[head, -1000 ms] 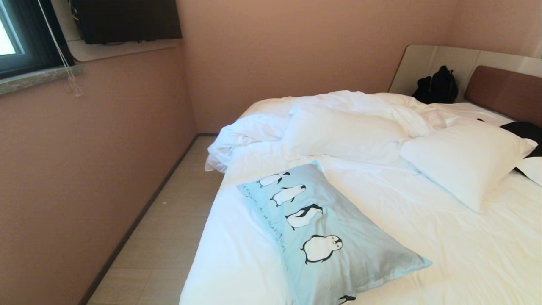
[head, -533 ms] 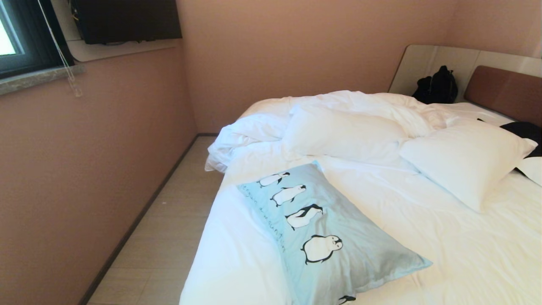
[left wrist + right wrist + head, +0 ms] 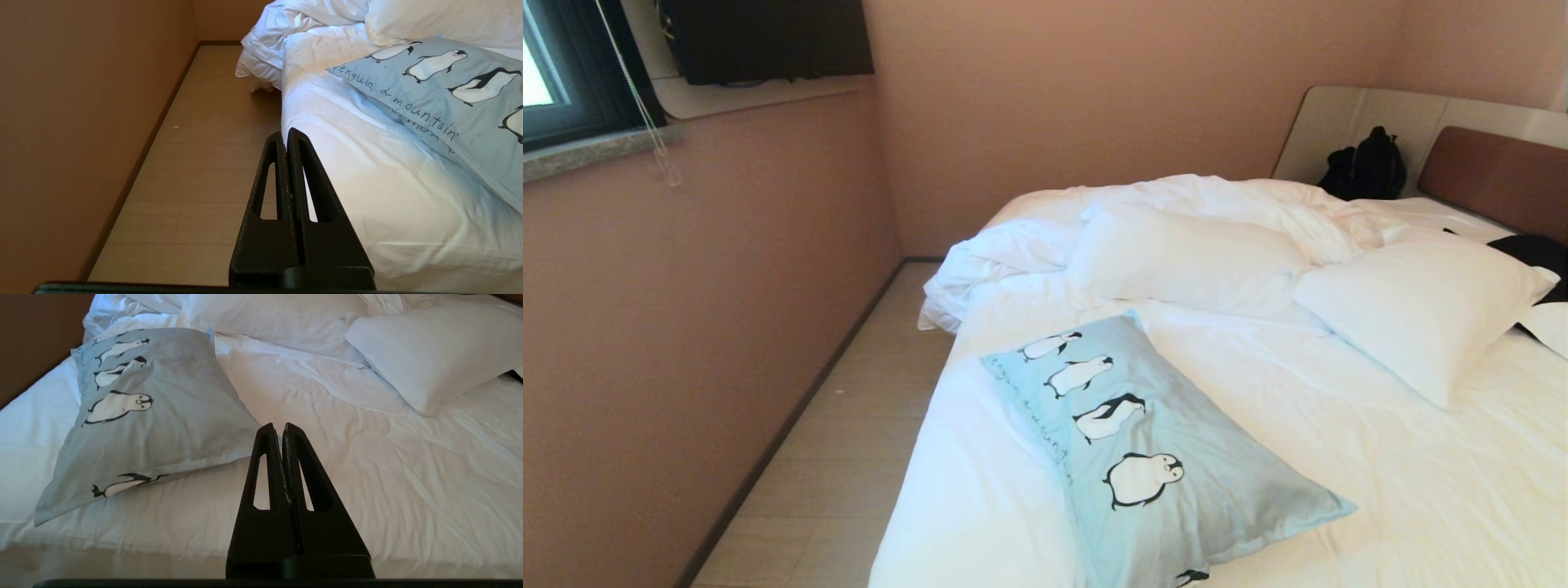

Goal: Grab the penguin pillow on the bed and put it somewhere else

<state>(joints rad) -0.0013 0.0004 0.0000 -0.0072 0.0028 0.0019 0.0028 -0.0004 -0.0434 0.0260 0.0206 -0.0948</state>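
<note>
While lying flat on the white sheet toward 6 o'clock of the bed (image 3: 1421,490): penguin pillow (image 3: 1168,457), rectangular, pale blue, soft and faintly creased, printed with a row of black-and-white penguins and handwritten-style lettering along one long edge. Plump plain white pillows (image 3: 1417,306) at 12 and 2 o'clock; rumpled white duvet (image 3: 1013,245) heaped at 11 o'clock. Left gripper (image 3: 284,132), black with triangular slotted fingers, pressed together, poised off the mattress edge above pale plank floor (image 3: 841,457). Right gripper (image 3: 278,426), same build, fingers pressed together, empty, hovering over the wrinkled sheet just beside the pillow's corner. Brown headboard (image 3: 1494,175) framed in pale grey at 2 o'clock, black bag (image 3: 1368,167) beside it; matte pink-brown walls (image 3: 686,327), window (image 3: 547,73) at 10 o'clock.
</note>
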